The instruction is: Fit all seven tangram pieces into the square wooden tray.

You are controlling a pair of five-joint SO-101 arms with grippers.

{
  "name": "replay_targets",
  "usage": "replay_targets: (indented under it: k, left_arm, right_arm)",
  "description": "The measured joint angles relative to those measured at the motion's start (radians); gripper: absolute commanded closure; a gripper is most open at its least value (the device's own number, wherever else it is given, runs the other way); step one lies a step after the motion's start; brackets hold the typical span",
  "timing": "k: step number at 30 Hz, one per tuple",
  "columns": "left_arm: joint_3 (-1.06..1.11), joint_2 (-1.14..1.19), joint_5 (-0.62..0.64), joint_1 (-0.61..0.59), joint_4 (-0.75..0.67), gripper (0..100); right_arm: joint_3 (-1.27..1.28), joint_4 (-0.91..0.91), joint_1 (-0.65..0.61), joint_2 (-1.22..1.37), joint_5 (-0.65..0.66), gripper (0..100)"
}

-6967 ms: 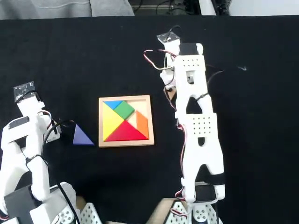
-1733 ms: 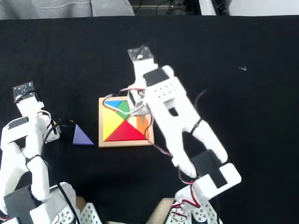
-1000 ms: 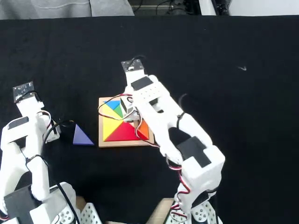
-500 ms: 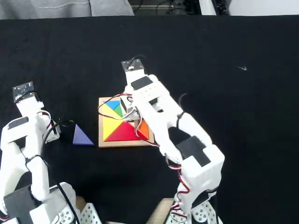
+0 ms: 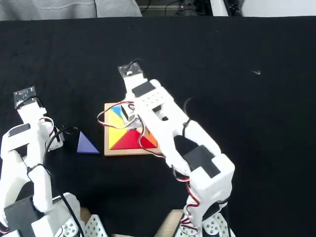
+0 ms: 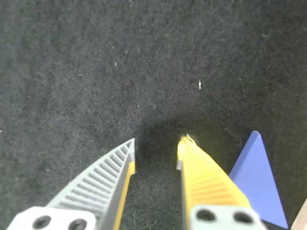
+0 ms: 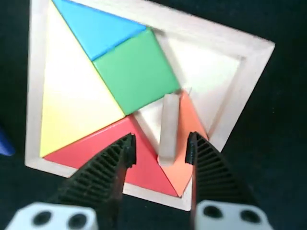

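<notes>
Black cloth (image 5: pixel 256 123) covers the table to its far edge along the top of the high view. Right gripper (image 7: pixel 159 139): black fingers apart, straddling a pale piece (image 7: pixel 169 125) that stands on edge inside the wooden tray (image 7: pixel 249 96); contact cannot be made out. Around it lie an orange parallelogram (image 7: pixel 192 120), green square (image 7: pixel 134 72), blue triangle (image 7: pixel 98 28), yellow triangle (image 7: pixel 72 105) and red triangle (image 7: pixel 110 155), with bare tray floor toward one corner. Left gripper (image 6: pixel 158 146): fingers apart over bare cloth, a violet triangle (image 6: pixel 256 187) just beside it, left of the tray in the high view. Open cloth spans the right half and top. Since half a second ago the right arm has shifted toward upper left; the left arm and violet triangle are unchanged.
</notes>
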Motion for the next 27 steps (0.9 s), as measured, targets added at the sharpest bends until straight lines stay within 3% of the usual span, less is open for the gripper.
replay_targets:
  k: [22,27]
  left_arm:
    - [0.0,0.0,0.0,0.0,0.0,85]
    - [0.0,0.0,0.0,0.0,0.0,85]
  right_arm:
    - [-0.058,0.071,-0.035,-0.011,0.0,82.2]
    - [-0.043,0.06,-0.048,-0.02,0.068,83.5]
